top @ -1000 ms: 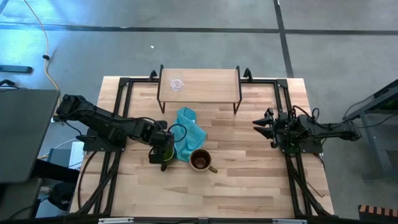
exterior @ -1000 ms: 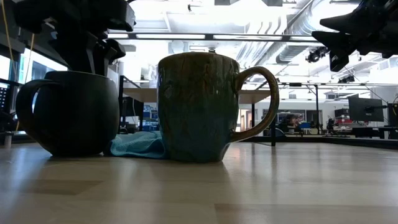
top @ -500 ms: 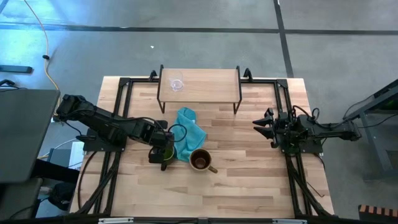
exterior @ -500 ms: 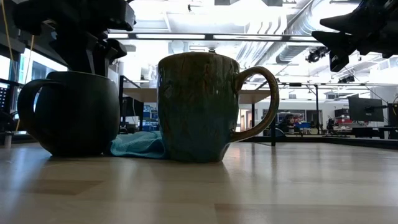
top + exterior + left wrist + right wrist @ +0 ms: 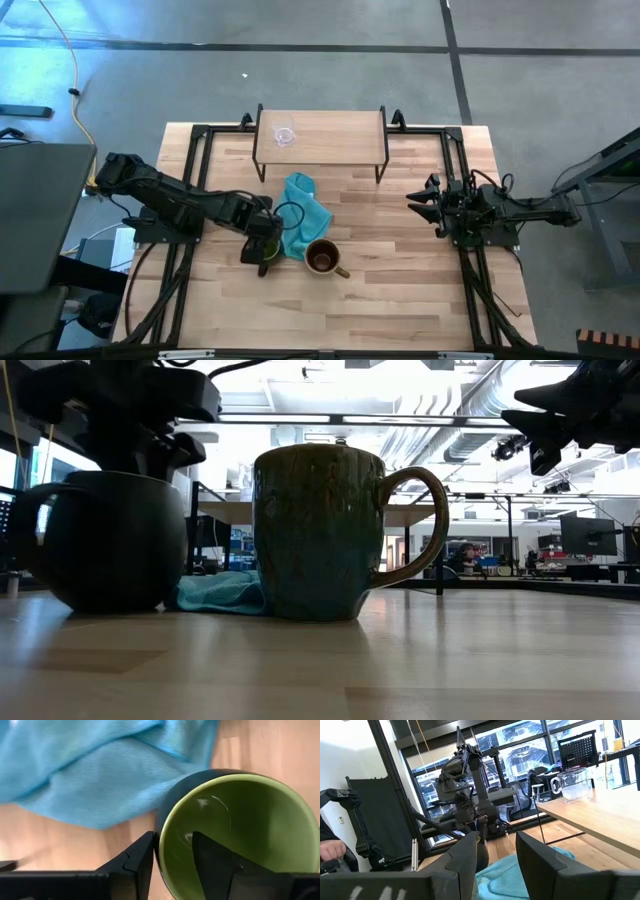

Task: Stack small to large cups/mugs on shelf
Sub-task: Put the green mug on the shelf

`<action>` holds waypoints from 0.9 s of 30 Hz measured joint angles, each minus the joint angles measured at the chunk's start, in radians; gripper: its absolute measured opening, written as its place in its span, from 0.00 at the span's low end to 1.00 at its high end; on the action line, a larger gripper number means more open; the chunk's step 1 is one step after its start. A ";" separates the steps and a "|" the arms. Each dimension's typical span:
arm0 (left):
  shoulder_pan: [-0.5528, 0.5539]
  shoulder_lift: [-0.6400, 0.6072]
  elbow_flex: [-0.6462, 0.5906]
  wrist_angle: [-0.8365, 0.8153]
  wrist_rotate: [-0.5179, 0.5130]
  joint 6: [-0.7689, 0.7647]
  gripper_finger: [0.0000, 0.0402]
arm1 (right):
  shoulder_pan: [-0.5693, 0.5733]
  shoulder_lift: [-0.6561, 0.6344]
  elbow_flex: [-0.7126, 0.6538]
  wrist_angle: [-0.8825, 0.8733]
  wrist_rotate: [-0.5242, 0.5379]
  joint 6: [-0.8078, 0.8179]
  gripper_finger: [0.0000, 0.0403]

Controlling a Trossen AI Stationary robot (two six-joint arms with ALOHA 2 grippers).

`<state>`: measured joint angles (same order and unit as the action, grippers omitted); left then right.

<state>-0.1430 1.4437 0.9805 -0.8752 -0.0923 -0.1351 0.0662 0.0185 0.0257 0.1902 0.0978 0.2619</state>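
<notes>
The left gripper (image 5: 172, 860) straddles the rim of the dark mug (image 5: 240, 830), one finger inside its green bowl, one outside (mouth up). The teal cloth (image 5: 303, 213) touches it; the olive-tan mug (image 5: 322, 257) stands just beside, handle toward the right arm. Bare tabletop (image 5: 400, 300) surrounds them. Farther off, the right gripper (image 5: 418, 200) waits spread, and the glass cup (image 5: 285, 135) sits on the shelf (image 5: 340, 135).
</notes>
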 joint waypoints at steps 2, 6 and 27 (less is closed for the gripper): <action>-0.001 0.001 -0.001 0.004 0.012 0.000 0.30 | 0.000 0.000 0.000 0.000 0.000 0.000 0.32; -0.001 0.001 -0.002 0.007 0.014 -0.004 0.30 | 0.000 0.000 0.000 -0.005 0.000 0.000 0.32; -0.001 0.002 -0.003 -0.034 -0.002 -0.128 0.01 | 0.000 0.000 0.000 -0.014 0.000 -0.008 0.32</action>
<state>-0.1440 1.4452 0.9771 -0.9096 -0.0940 -0.2628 0.0663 0.0184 0.0257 0.1760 0.0982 0.2539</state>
